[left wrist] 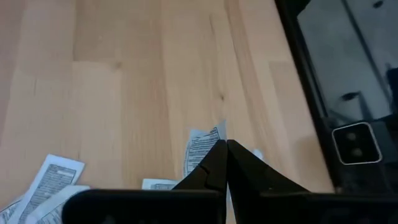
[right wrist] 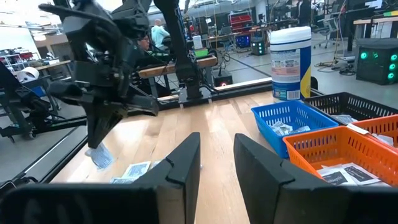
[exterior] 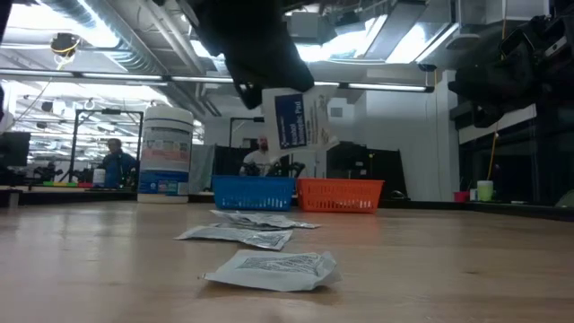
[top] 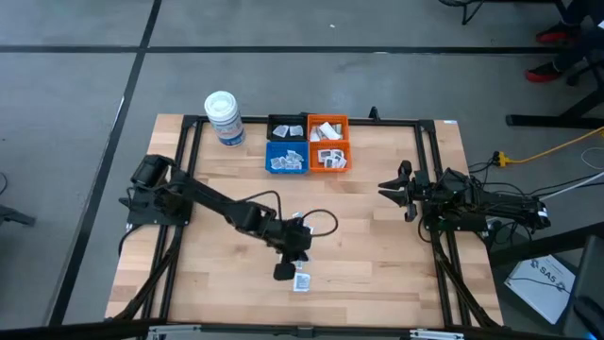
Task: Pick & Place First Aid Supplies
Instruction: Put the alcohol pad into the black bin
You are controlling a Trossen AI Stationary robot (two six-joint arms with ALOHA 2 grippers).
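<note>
Wooden tabletop (top: pixel 377 236): at six o'clock, left gripper (top: pixel 286 271) pinches a lifted sachet (exterior: pixel 289 120); right gripper (top: pixel 394 186), three o'clock, half-open, empty.

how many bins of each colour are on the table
blue bin: 1
orange bins: 2
black bin: 1
total: 4

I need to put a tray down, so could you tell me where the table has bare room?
Bare wood lies between the bins and the right gripper, and near the table's front right. Crowded: loose sachets under the left gripper, holding one.
</note>
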